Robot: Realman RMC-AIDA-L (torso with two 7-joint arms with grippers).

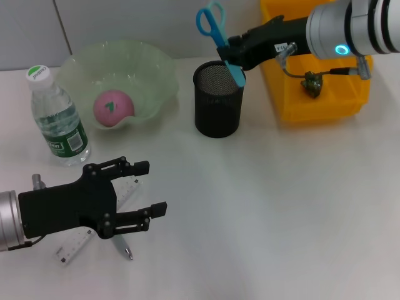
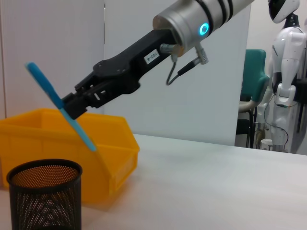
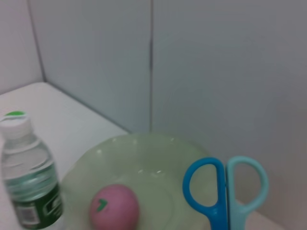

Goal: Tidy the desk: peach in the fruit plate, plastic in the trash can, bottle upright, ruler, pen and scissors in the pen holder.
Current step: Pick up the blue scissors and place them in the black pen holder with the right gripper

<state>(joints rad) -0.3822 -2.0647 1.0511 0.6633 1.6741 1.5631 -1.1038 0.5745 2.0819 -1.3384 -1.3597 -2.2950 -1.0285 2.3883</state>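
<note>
My right gripper is shut on the blue scissors, held tilted with handles up and blade tips just over the rim of the black mesh pen holder. The scissors hang above the pen holder in the left wrist view too. The peach lies in the pale green fruit plate. The bottle stands upright at the left. My left gripper is open above the ruler and pen near the desk's front left. The yellow trash can stands behind the right arm.
A small dark piece of plastic lies inside the trash can. The white desk stretches bare across the front right. In the left wrist view a white robot figure and a teal chair stand beyond the desk's far side.
</note>
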